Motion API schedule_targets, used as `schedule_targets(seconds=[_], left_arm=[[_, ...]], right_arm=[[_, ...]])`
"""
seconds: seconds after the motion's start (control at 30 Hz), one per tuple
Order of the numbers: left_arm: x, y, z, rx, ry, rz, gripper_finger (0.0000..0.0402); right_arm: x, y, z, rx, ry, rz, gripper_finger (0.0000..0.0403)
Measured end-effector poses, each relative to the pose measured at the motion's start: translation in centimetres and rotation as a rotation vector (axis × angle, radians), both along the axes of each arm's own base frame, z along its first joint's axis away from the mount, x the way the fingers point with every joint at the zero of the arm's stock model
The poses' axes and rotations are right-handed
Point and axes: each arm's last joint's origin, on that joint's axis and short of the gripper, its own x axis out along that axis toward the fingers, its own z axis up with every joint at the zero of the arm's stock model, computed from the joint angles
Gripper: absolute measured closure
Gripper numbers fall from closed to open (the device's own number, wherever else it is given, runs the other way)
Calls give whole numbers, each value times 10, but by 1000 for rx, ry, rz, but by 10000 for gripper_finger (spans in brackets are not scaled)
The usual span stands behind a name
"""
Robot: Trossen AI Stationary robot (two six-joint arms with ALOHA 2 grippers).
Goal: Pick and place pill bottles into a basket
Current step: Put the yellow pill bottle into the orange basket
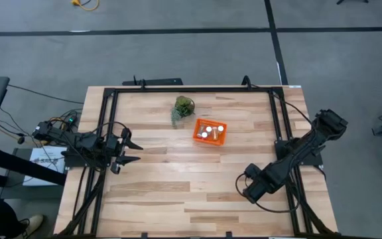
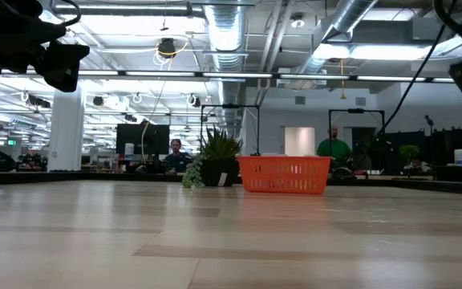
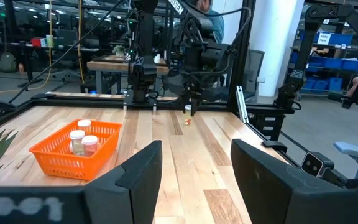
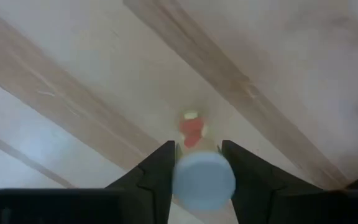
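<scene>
The orange basket [image 1: 209, 132] stands on the table a little right of the middle, and also shows in the low view [image 2: 283, 175] and the left wrist view [image 3: 73, 149]. Several white-capped pill bottles [image 3: 81, 140] stand in it. My right gripper [image 4: 197, 177] points down over the table's near right part [image 1: 251, 190], shut on one more pill bottle [image 4: 202, 174]. My left gripper [image 3: 194, 180] is open and empty at the table's left edge [image 1: 130, 150], pointing toward the right. My right gripper pinches the pill bottle's round white cap [image 4: 204, 177] between its two fingers, coming from above and pointing down. The bottle is upright, with its orange body [image 4: 191, 132] below the cap. I cannot tell whether its base is on the table.
A green leafy plant [image 1: 183, 108] stands just left of and behind the basket. A black frame [image 1: 191, 89] runs around the table. Bare wood lies between my two grippers. People and other robot stands show in the room beyond.
</scene>
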Motion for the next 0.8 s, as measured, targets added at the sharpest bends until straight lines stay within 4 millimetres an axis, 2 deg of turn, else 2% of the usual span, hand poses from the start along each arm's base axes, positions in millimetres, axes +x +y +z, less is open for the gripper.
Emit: schedule_targets(seconds=[0.1, 0.27, 0.47, 0.63, 0.8], left_arm=[[0, 0, 0, 0, -1, 0, 221], [0, 0, 0, 0, 0, 0, 221], [0, 0, 0, 0, -1, 0, 221], [0, 0, 0, 0, 0, 0, 221], [0, 0, 0, 0, 0, 0, 221]], right_arm=[[0, -1, -6, 11, -10, 5, 285], [5, -6, -4, 16, -11, 27, 301], [30, -22, 10, 50, -67, 91, 302], [66, -52, 33, 41, -194, 206, 299], [104, -101, 70, -28, -369, 323, 304]])
